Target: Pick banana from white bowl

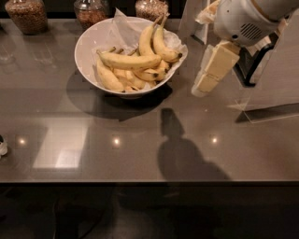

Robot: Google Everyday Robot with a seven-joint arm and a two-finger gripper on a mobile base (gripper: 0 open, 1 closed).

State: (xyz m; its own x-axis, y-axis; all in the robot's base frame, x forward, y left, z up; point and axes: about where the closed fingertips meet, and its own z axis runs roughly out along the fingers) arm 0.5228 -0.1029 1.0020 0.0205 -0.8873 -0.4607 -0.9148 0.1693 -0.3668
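The white bowl (88,44) stands at the back middle of the dark table, lined with crinkled white paper. It holds several bananas. The long, nearly straight yellow banana (128,60) lies across the top of the pile, stem to the left. Shorter curved bananas (159,44) with dark spots lean against the bowl's right side. My gripper (205,79), cream-coloured, hangs from the white arm at the upper right. It is above the table just right of the bowl, apart from it and holding nothing that I can see.
Three glass jars (25,14) (91,11) (152,8) stand behind the bowl. A white upright card (194,18) and a black object (250,70) sit at the back right, with a clear stand (271,93) beside them. A small object (2,145) is at the left edge.
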